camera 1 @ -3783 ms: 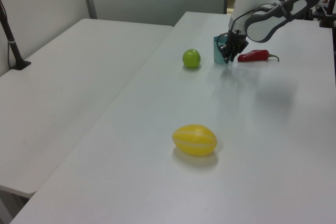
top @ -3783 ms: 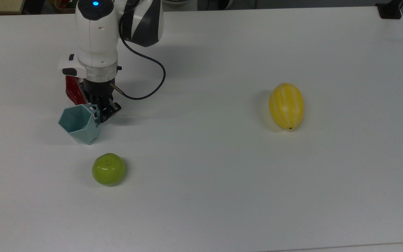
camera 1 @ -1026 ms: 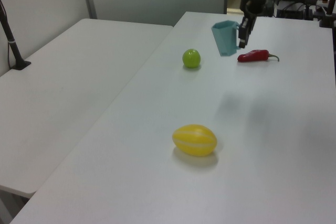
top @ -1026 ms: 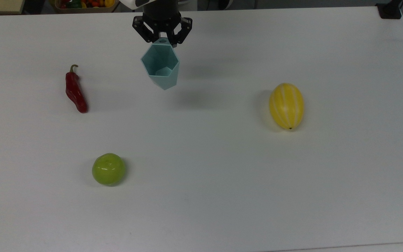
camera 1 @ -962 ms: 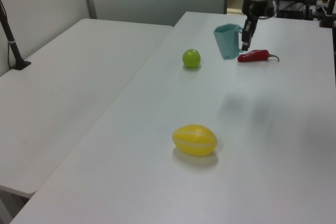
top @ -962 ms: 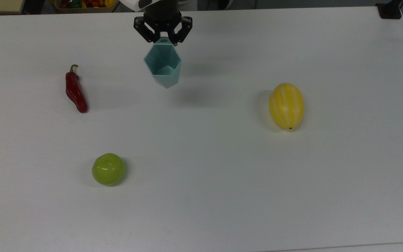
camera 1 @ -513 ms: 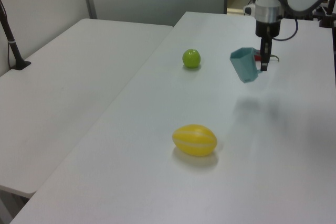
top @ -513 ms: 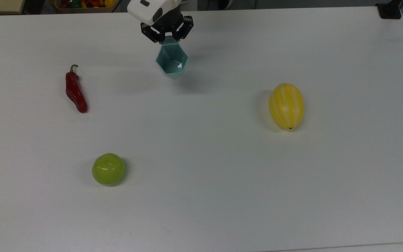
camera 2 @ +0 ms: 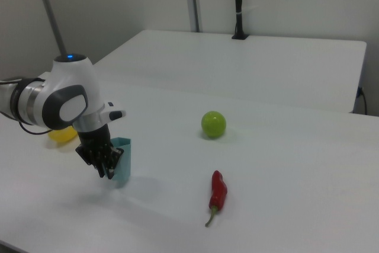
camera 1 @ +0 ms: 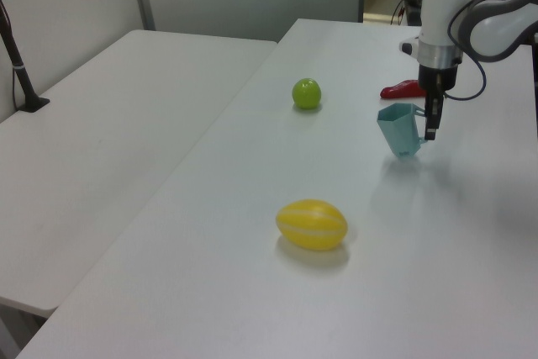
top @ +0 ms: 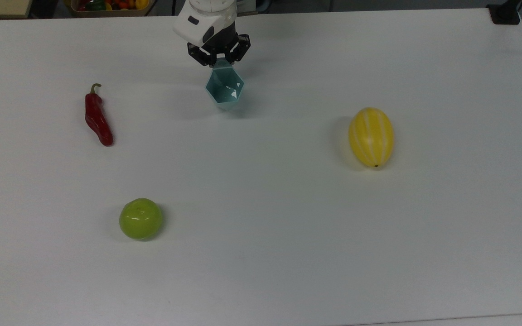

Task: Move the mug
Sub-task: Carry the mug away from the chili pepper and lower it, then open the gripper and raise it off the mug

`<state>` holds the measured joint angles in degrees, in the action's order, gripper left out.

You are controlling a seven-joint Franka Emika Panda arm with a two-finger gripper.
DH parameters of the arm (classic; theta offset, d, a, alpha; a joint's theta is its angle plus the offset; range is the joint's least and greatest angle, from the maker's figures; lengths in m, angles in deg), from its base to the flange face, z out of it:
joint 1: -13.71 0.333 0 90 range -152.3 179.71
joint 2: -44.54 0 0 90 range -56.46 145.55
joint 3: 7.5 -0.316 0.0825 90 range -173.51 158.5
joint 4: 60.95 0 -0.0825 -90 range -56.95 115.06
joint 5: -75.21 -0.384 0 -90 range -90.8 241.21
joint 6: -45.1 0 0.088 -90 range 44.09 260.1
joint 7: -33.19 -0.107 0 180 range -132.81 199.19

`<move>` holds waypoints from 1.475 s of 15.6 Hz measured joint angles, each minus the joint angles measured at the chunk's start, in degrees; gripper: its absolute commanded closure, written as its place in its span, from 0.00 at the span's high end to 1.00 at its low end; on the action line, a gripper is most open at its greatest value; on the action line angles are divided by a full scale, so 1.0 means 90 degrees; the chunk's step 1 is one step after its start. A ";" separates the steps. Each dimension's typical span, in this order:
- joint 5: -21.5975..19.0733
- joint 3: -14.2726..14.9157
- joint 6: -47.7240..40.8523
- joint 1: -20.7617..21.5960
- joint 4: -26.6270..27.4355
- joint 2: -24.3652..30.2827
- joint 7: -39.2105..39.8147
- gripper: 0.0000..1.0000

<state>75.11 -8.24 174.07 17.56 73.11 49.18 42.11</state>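
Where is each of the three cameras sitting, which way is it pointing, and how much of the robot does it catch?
Top view: high above the white table, looking steeply down; the gripper and wrist holding the mug.
Left view: beyond the yellow melon end, looking along the table towards the green fruit; the forearm and gripper.
Right view: opposite end, nearest the red chilli, facing back; the arm's elbow and gripper.
All three share the mug, green fruit and chilli.
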 measured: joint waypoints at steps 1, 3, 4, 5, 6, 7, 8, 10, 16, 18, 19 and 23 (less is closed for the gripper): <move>0.0000 0.0000 0.0102 0.0001 0.0082 0.0000 0.0001 0.01; 0.0000 0.0000 0.0188 0.0001 0.0172 0.0000 0.0001 0.02; 0.0000 0.0000 0.0194 0.0002 0.0193 -0.0003 0.0002 0.08; 0.0000 0.0000 0.0203 0.0002 0.0195 -0.0003 0.0002 0.14; 0.0000 0.0000 0.0203 0.0002 0.0195 -0.0003 0.0002 0.25; 0.0000 0.0000 0.0203 0.0003 0.0195 -0.0002 0.0003 0.38; 0.0000 0.0000 0.0203 0.0003 0.0195 -0.0003 0.0003 0.44; 0.0000 0.0000 0.0203 0.0003 0.0206 -0.0012 0.0003 0.58; -0.0036 0.0000 0.0146 0.0003 0.0208 -0.0015 -0.0046 0.98; -0.0176 0.0000 -0.0041 0.0003 0.0174 0.0000 -0.0124 1.00; -0.0256 0.0000 -0.0193 0.0003 0.0116 0.0021 -0.0150 1.00; -0.0591 -0.0131 -0.1267 0.0004 -0.0699 0.0142 -0.0498 1.00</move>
<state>69.79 -9.41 162.67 17.59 66.82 50.46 37.63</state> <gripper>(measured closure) 0.000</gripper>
